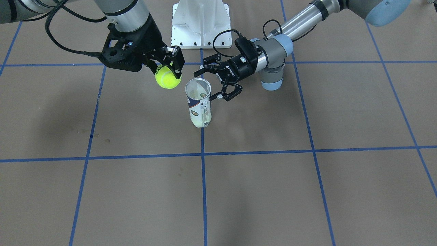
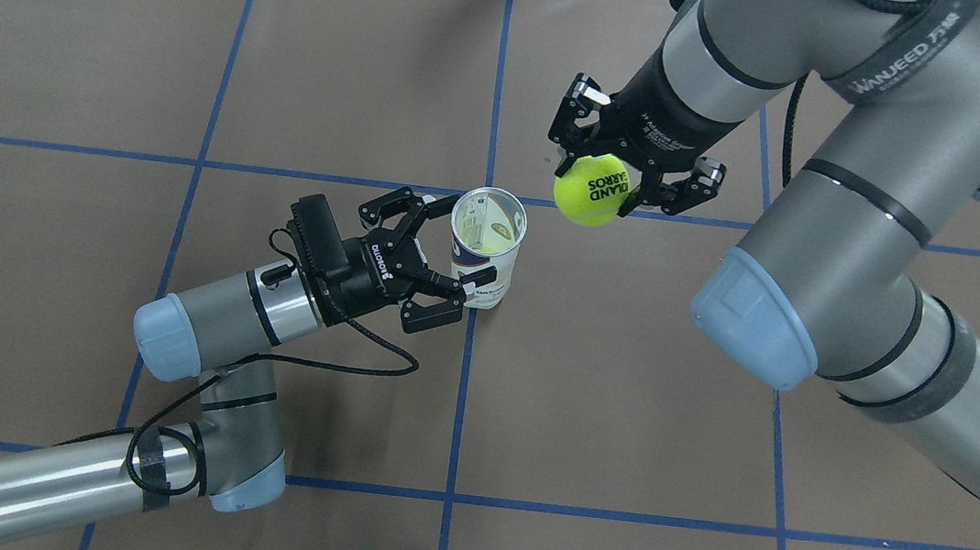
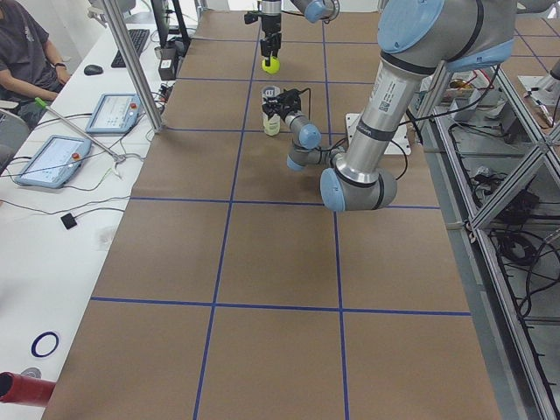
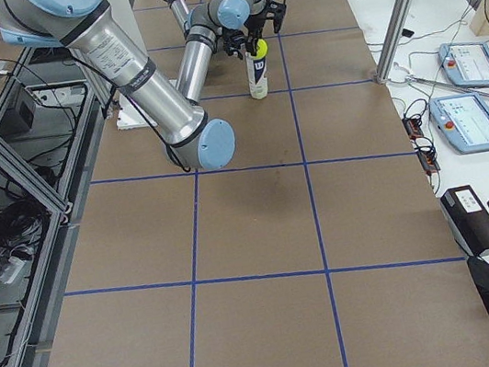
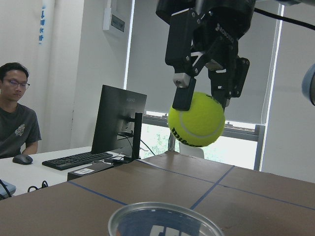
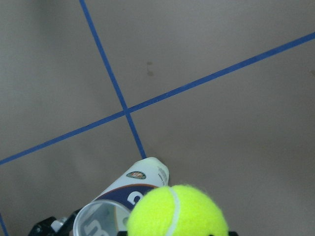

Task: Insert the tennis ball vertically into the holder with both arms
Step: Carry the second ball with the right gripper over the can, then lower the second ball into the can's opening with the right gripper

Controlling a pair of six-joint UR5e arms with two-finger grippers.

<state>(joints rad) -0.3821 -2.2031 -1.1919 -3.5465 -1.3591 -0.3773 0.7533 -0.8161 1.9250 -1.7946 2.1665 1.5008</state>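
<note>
Your right gripper (image 2: 602, 179) has its black fingers closed on the fuzzy yellow-green tennis ball (image 2: 590, 190). They pinch it high, so most of the ball hangs below the fingertips. Your left gripper (image 2: 456, 248) stands wide, one finger on either side of the clear plastic cylindrical holder (image 2: 483, 267) with the white and navy label, up near its rim. One fingertip looks to be against the label, but I cannot tell whether the pads actually press the wall.

The holder stands upright on the brown paper-covered table (image 2: 626, 374) with its blue tape grid. Its long axis is vertical, its open mouth faces up, and its base sits by a tape crossing.

The relation your next move turns on is this: the tennis ball is higher than the rim but not over it. It hangs beside the mouth, on the robot's right of it, with a clear gap between ball and rim in the overhead view. From the right gripper's jaws, the mouth lies down and toward the robot's left.

My judgement is that you need a short sideways carry to centre the ball over the opening, then a straight drop along the tube's axis. The left arm is the nearer one to the tube, and I would want it firmly on the wall first, since a light tube like this would tip easily.
</note>
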